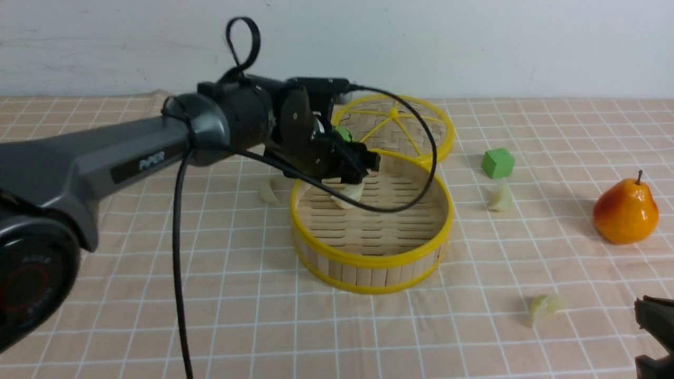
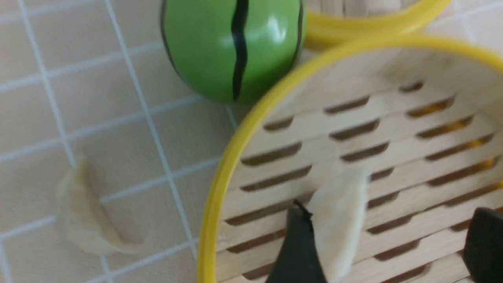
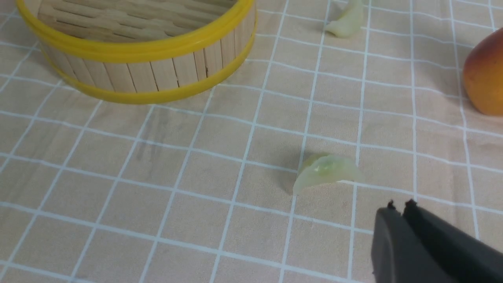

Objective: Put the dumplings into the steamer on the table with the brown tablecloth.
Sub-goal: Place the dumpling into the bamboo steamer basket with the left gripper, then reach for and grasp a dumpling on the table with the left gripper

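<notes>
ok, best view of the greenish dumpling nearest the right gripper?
Right wrist view: the greenish dumpling is close, sharp and unobstructed. Front view shows it small and blurry. Left wrist view misses it.

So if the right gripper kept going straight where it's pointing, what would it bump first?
Most likely the greenish dumpling on the brown tablecloth, just ahead of the right gripper. Height is unclear, so it might touch cloth first.
</notes>
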